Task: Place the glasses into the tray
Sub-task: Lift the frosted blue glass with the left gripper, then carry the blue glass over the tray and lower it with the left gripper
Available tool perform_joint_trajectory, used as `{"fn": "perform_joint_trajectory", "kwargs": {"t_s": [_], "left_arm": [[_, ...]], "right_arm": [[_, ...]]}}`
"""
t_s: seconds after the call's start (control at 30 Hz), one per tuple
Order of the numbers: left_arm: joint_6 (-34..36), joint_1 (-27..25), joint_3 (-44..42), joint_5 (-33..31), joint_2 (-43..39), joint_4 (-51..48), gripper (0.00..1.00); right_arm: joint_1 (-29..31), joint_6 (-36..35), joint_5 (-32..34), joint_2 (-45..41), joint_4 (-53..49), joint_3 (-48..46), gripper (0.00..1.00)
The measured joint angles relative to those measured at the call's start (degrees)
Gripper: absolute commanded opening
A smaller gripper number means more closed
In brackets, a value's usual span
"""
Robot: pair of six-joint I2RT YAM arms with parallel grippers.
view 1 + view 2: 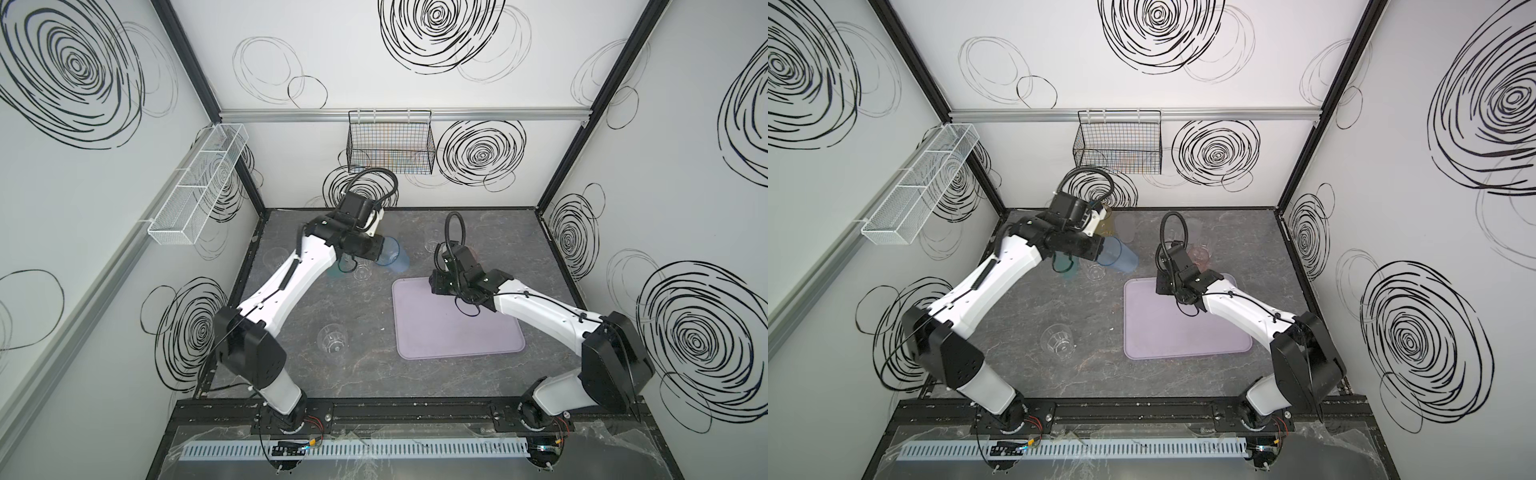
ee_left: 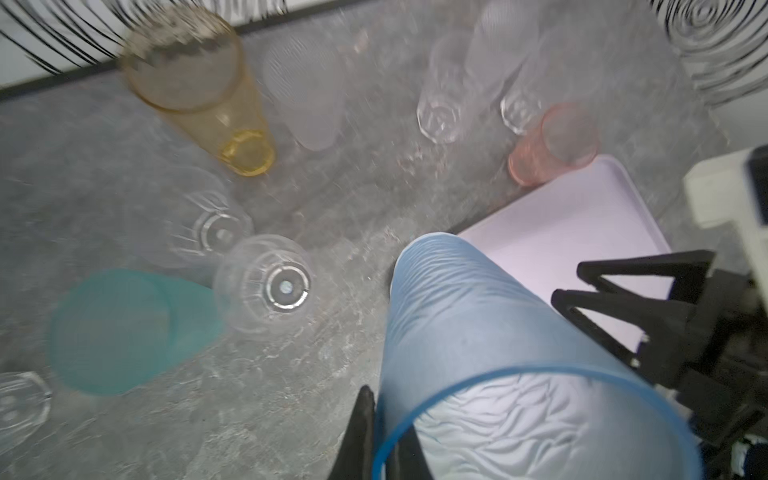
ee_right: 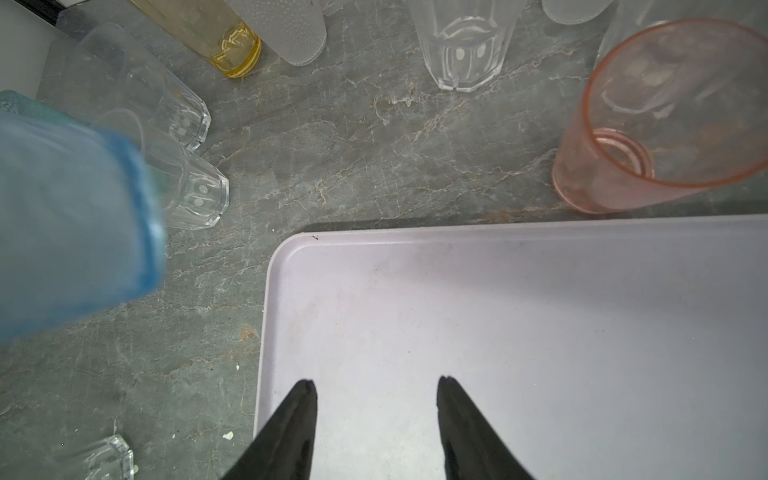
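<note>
My left gripper [image 2: 386, 440] is shut on the rim of a tall blue glass [image 2: 519, 353], one finger inside and one outside. The glass hangs tilted above the table, its base near the corner of the lavender tray [image 3: 519, 340]. In both top views the blue glass [image 1: 390, 257] [image 1: 1117, 255] is just beyond the tray's [image 1: 457, 328] far left corner. My right gripper [image 3: 376, 384] is open over that corner with nothing between its fingers. The tray holds no glasses. A pink glass [image 3: 665, 116] stands just beyond the tray's far edge.
An amber glass [image 2: 199, 83], a frosted one [image 2: 307, 91] and clear faceted ones [image 2: 266, 286] stand at the back, a teal one nearer the middle. One clear glass [image 1: 332, 338] stands alone left of the tray. A black wire basket [image 1: 390, 143] and a white mesh basket [image 1: 199, 183] hang on the walls.
</note>
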Motion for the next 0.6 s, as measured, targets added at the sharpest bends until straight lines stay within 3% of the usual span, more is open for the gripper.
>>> {"fn": "perform_joint_trajectory", "kwargs": {"t_s": [0.2, 0.6], "left_arm": [[1.40, -1.38, 2.58, 0.37, 8.44, -1.70, 0.00], [2.89, -4.24, 8.74, -1.90, 15.06, -4.33, 0.00]], "right_arm": [[-0.02, 0.48, -0.02, -1.38, 0.02, -3.89, 0.51], [-0.02, 0.42, -0.04, -0.55, 0.37, -4.28, 0.51]]}}
